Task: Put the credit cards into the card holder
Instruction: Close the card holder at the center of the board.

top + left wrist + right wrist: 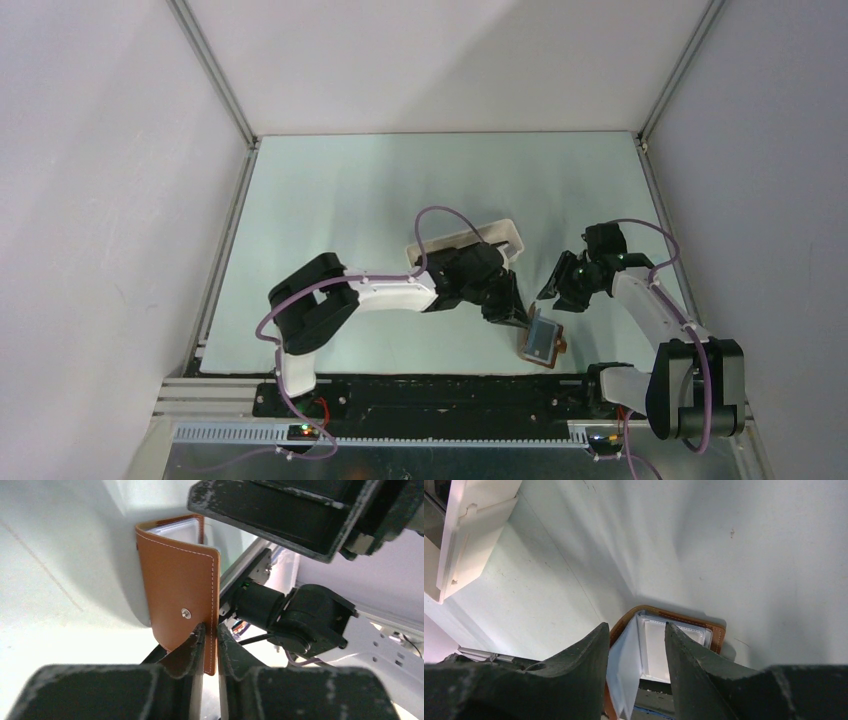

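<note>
Left end effector [518, 316] and white tray [505, 228] crowd the card holder [541, 342] from its left.

Nothing readable right now: no text, label or number on the plain brown card holder [175, 590] or the white tray [474, 535].

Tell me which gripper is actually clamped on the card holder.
The left gripper: it is shut on the brown flap of the card holder, beside the snap. The right gripper is open, aimed at the pale inner pockets.
</note>
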Motion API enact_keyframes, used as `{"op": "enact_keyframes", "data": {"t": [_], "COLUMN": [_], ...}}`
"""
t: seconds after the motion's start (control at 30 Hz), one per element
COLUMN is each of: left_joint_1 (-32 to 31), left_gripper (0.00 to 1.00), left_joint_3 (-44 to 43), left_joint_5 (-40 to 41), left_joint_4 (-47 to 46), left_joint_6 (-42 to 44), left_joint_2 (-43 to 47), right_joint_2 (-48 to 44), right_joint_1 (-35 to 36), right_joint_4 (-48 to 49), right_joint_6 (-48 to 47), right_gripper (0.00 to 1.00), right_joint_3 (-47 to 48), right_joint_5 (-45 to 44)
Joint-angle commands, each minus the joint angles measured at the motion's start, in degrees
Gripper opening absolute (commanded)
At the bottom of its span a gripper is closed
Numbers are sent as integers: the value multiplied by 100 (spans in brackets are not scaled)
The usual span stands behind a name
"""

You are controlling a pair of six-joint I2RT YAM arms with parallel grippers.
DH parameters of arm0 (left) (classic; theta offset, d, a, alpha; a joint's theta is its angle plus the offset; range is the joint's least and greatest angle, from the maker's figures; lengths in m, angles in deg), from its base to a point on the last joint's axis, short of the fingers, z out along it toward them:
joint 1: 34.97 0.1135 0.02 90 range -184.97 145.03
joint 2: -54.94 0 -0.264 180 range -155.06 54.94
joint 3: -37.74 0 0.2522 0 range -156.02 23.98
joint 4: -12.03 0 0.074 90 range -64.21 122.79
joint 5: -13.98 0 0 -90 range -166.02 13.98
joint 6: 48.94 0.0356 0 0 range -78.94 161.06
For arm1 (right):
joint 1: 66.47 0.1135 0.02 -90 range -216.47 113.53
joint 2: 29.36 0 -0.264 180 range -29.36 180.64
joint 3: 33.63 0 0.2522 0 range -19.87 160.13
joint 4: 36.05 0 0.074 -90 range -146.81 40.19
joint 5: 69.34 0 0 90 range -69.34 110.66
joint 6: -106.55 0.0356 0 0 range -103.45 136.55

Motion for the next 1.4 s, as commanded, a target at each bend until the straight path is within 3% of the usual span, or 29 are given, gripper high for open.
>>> {"op": "enact_keyframes", "data": {"t": [0.0, 0.13, 0.33, 0.67, 0.83, 1.03, 1.37], "left_joint_1": [1, 68, 200, 579, 680, 753, 628], "left_gripper": [12, 1, 0, 0, 0, 17, 11], "left_joint_3": [-162, 52, 223, 1150, 1207, 1011, 12], "left_joint_5": [471, 667, 1039, 1900, 1971, 1584, 520], "left_joint_4": [1264, 1313, 1692, 2638, 2911, 2888, 2281], "left_joint_6": [435, 444, 581, 752, 894, 815, 940], "left_joint_2": [-58, 115, 477, 2189, 2523, 2030, 468], "right_joint_2": [-1, 64, 232, 554, 695, 434, -631], "right_joint_1": [-26, -22, -7, 435, 692, 629, -146], "right_joint_4": [89, 83, 89, 77, 83, -117, -69], "right_joint_6": [-91, -151, -209, -218, -195, -122, 611], "right_gripper": [49, 49, 49, 49, 49, 49, 47], "right_joint_3": [127, 181, 274, 539, 624, 626, -182], "right_joint_5": [161, 207, 345, 358, 376, -71, -145]}}
